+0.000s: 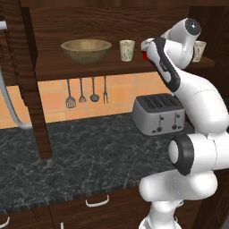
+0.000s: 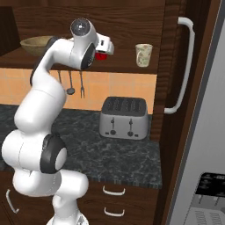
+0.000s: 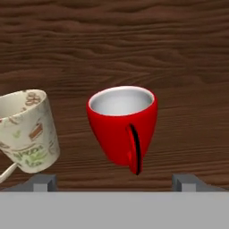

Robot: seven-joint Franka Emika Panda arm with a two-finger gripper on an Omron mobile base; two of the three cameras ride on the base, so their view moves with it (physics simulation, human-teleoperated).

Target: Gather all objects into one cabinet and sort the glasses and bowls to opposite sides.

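Writing: none readable, patterned cup [image 3: 27, 129] beside red cup [image 3: 121, 129] | gripper [image 3: 115, 181] spread wide, nothing held | toaster [image 1: 159, 113] seen below shelf [image 1: 89, 67]

The arm [image 1: 197, 107] is glossy white, built of rounded, bulging segments, with dark grey to black bands and caps at the joints. A round grey disc caps its top joint, and the finger tips [image 3: 42, 182] are small grey blocks
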